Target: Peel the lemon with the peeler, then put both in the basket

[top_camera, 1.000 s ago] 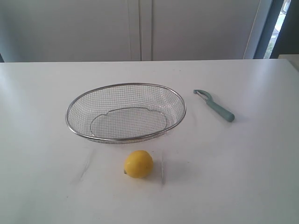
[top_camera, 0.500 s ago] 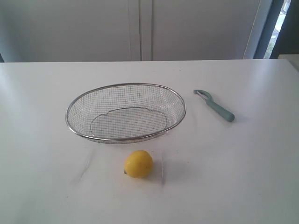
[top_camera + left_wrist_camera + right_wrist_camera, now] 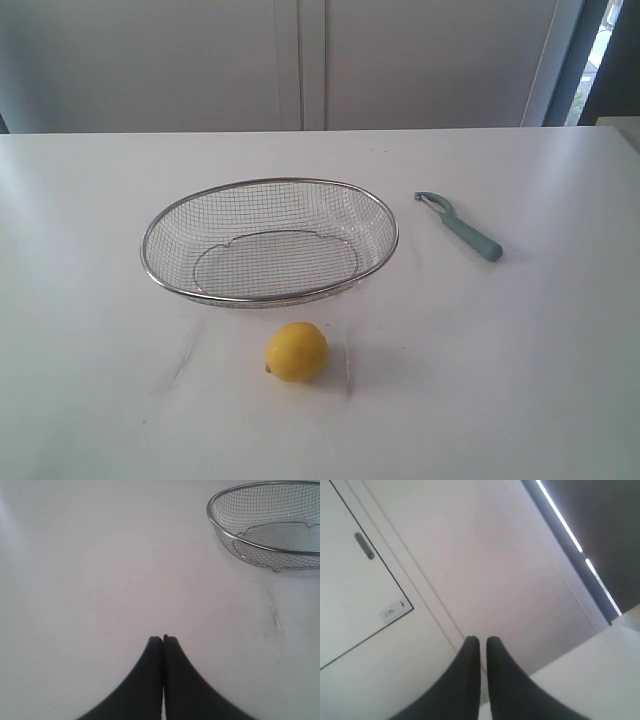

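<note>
The yellow lemon (image 3: 296,351) lies on the white table in front of the wire mesh basket (image 3: 269,186), apart from it. The teal-handled peeler (image 3: 461,226) lies flat to the right of the basket, blade head toward the back. Neither gripper shows in the exterior view. In the left wrist view my left gripper (image 3: 163,639) hangs shut and empty over bare table, with the basket (image 3: 235,536) at a distance. My right gripper (image 3: 483,641) is shut on nothing and points at the wall and cabinet. Lemon and peeler are out of both wrist views.
White cabinet doors (image 3: 300,60) stand behind the table. A cabinet door with a handle (image 3: 364,545) and a label fills the right wrist view. Faint scuff marks (image 3: 182,360) cross the tabletop near the lemon.
</note>
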Robot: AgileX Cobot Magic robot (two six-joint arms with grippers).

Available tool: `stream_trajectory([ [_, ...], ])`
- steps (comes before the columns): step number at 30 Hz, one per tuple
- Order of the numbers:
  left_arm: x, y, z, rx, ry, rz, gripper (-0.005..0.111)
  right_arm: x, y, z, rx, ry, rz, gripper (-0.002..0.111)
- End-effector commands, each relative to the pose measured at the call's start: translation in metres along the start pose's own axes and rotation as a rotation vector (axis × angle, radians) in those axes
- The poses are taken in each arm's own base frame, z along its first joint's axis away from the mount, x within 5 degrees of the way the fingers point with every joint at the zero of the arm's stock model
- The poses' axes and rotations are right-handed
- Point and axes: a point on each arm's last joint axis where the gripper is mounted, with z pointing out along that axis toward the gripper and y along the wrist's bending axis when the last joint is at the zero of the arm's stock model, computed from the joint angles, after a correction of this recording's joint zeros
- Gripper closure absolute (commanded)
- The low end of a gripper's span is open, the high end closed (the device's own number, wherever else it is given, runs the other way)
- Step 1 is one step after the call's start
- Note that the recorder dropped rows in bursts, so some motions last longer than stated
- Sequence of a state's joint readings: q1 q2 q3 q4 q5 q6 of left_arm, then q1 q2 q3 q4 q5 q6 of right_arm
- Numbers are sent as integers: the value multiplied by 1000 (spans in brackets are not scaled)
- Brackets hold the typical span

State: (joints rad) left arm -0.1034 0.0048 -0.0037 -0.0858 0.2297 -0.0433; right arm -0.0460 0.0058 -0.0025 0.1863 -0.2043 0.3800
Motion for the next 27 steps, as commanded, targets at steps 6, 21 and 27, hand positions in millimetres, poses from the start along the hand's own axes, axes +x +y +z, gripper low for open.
stream_trajectory([
  [6, 1, -1, 0, 7, -1, -12, 107, -27, 17, 46, 50, 69, -276, 108],
  [21, 1, -1, 0, 7, -1, -12, 107, 22, 22, 267, 115, 1344, -495, 108],
  [27, 1, -1, 0, 7, -1, -12, 107, 45, 15, 311, 68, 1544, -480, 108],
])
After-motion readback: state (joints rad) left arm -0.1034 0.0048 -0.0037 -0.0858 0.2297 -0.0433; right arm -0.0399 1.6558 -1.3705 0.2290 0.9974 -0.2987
